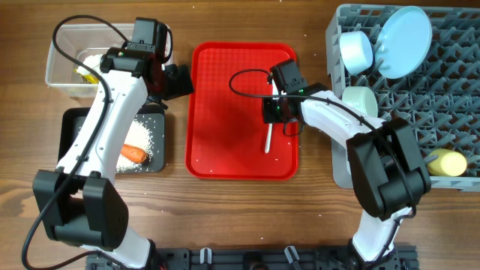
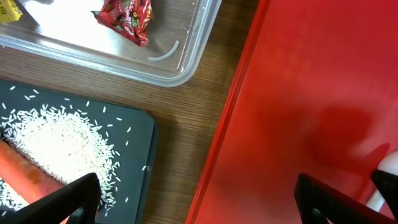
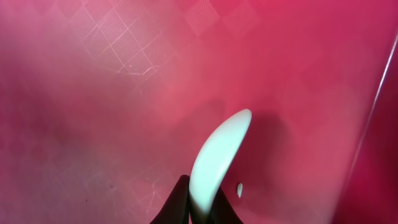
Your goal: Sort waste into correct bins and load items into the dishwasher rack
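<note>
White spoon (image 3: 217,149) likely light, stiff, slick plastic; right gripper (image 3: 199,205) pinches it near the middle, may pivot; left gripper (image 2: 199,202) spread wide, empty.

Round your right gripper (image 3: 198,210) jaws the red tray (image 3: 93,93) is bare but for a small white grain; its raised rim (image 3: 380,87) stands off to one side.

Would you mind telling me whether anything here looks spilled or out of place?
A stray white grain, likely rice, lies on the red tray, beside the white spoon pinched in the right hand. The main rice heap sits in the black tray. Nothing else stands out.
</note>
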Tool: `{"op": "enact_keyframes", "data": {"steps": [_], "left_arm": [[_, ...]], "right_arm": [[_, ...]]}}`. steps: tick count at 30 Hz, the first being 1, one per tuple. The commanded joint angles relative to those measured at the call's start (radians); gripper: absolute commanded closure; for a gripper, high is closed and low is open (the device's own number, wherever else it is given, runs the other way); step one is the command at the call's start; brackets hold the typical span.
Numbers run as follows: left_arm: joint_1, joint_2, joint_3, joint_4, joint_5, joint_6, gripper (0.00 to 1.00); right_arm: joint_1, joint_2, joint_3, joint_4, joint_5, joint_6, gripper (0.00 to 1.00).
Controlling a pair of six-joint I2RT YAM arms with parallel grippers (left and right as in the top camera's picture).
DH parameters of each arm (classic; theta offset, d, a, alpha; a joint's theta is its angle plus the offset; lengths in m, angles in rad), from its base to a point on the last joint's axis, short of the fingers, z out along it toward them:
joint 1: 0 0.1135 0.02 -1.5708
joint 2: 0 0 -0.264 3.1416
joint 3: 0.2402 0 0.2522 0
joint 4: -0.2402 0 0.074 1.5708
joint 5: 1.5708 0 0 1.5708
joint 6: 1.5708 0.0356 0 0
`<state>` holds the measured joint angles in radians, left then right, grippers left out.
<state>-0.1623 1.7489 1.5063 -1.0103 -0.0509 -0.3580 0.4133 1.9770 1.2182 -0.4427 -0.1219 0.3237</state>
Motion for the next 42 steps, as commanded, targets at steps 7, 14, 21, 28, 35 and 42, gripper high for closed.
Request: {"op": "enact_keyframes", "data": {"steps": [7,14,21,28,35,42], "left_arm": [[0.002,0.006,-0.005,0.0,0.005,-0.002,0.0],[0.002,0.006,-0.005,0.0,0.005,-0.002,0.0],[0.002,0.006,-0.005,0.0,0.005,-0.002,0.0],[0.002,0.006,-0.005,0.0,0.005,-0.002,0.0],[0.002,0.006,-0.005,0.0,0.005,-0.002,0.0],[0.002,0.006,-0.005,0.0,0.005,-0.002,0.0]], "right_arm": [[-0.053,-0.171,0.087,-0.225,0.019,-0.006,0.96],[-0.311,-0.576,0.097,-0.484,0.11,0.219,0.96],[-0.786,-0.657,0.095,-0.581,0.43,0.343,0.96],[-1.003,-0.532,0.012,-0.456,0.446,0.386,0.96],[-1.022,-0.396,-0.016,-0.336,0.365,0.41,0.96],[-1.022,-0.392,-0.016,-0.336,0.317,0.307,0.49]]}}
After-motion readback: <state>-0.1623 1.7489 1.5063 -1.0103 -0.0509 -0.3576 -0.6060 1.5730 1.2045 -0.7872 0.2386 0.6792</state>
